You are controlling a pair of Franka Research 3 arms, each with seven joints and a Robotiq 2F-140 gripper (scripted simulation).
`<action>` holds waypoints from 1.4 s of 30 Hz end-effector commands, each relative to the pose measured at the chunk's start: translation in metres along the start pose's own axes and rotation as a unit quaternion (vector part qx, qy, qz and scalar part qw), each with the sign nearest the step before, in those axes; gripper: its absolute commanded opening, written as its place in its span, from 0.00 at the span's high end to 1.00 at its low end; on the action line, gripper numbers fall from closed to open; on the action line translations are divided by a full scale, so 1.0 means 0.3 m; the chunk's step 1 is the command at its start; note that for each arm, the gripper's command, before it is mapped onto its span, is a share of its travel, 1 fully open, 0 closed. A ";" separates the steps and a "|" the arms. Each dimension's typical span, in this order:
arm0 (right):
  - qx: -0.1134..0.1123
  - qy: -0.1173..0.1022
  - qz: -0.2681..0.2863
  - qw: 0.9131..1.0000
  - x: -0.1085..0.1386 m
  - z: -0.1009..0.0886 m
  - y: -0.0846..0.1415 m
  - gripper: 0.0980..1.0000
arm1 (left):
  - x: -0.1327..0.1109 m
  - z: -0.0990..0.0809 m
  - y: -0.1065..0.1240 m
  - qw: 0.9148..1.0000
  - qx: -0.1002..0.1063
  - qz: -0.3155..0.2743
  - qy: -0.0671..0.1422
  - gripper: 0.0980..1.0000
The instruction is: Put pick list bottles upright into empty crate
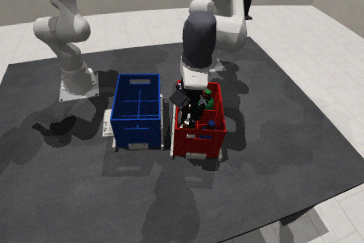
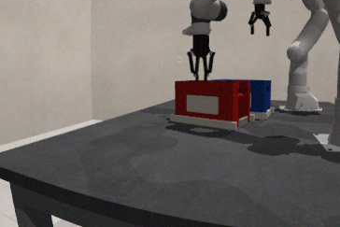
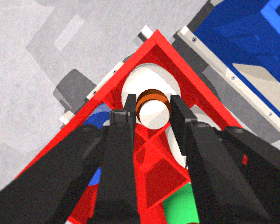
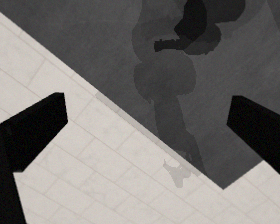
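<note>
Pincer of the right arm (image 2: 260,32) (image 4: 147,112) is hanging spread in midair, its two fingers standing wide apart with nothing between them. At the far left of the top view, that arm's base (image 1: 93,94) is standing on the dark table (image 1: 75,194) (image 2: 117,167) (image 4: 101,50). Next comes the pick list (image 1: 107,125), lying just beside the blue crate and too small to read. The blue crate (image 1: 137,136) (image 2: 262,94) (image 3: 231,30) is standing upright, its dividers showing and no bottle in it. To its right, the red crate (image 1: 200,144) (image 2: 203,88) (image 3: 59,139) is standing upright too, a narrow gap keeping the two apart. The left gripper (image 1: 188,119) (image 2: 201,78) (image 3: 152,107) is reaching down into it, pinching the neck of a white-capped bottle (image 3: 154,114), which is standing in a corner compartment. Around that one, still inside the red crate, a second white bottle (image 3: 178,147), a blue bottle (image 1: 211,125) (image 3: 97,118) and a green bottle (image 1: 208,101) (image 3: 182,207) are sitting, partly hidden by the fingers in the wrist view.
</note>
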State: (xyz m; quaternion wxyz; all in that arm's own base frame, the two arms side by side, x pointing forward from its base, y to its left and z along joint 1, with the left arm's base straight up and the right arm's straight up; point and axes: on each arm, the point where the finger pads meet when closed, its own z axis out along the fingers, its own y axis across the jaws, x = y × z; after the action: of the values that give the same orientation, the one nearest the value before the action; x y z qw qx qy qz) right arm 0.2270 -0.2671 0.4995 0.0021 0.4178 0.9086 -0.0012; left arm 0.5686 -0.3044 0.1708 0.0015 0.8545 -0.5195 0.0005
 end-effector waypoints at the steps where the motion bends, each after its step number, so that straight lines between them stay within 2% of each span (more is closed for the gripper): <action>1: 0.000 0.002 0.002 1.000 0.004 0.001 0.001 0.00 | -0.004 -0.002 -0.004 1.000 0.001 0.001 -0.001 1.00; 37: 0.000 0.002 0.002 1.000 0.004 0.001 0.001 0.00 | -0.004 -0.002 -0.004 1.000 0.001 0.001 -0.001 1.00; 42: 0.000 0.002 0.002 1.000 0.004 0.001 0.001 0.00 | -0.004 -0.030 -0.004 1.000 0.001 0.001 -0.001 1.00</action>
State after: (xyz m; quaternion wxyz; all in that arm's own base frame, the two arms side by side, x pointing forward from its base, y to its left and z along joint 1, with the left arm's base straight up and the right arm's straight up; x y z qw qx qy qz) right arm 0.2270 -0.2671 0.4995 0.0021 0.4178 0.9086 -0.0012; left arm 0.5672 -0.3035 0.1714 0.0016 0.8545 -0.5195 -0.0027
